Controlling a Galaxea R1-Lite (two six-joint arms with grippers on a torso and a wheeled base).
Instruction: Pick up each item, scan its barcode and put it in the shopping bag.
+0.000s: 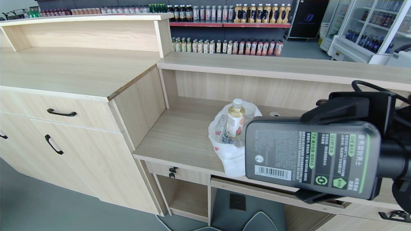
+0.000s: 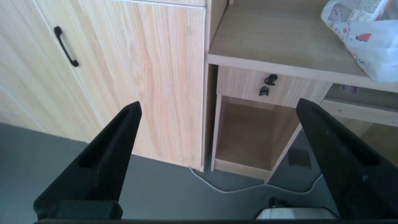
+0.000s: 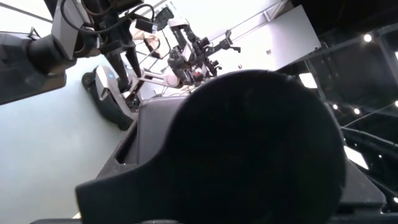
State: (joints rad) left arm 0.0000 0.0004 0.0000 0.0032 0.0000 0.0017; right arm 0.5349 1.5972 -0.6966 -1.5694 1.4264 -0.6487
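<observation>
My right gripper (image 1: 310, 157) is shut on a dark grey flat bottle (image 1: 308, 154), held up close before the head camera at the right. Its back label faces the camera, with the barcode (image 1: 273, 172) at the lower left. The same bottle's dark rounded body (image 3: 249, 143) looms close in the right wrist view. On the low wooden desk (image 1: 179, 134) stands a white shopping bag (image 1: 229, 154) with a drink bottle (image 1: 234, 122) upright inside it. My left gripper (image 2: 214, 168) is open and holds nothing, low in front of the cabinet, with the bag (image 2: 367, 37) far off on the desk.
A taller wooden counter (image 1: 74, 70) with black-handled drawers (image 1: 61, 113) stands to the left of the desk. A small drawer with a key (image 1: 172, 171) sits under the desk edge. Shelves of drinks (image 1: 224, 46) and glass fridges (image 1: 362, 29) line the back.
</observation>
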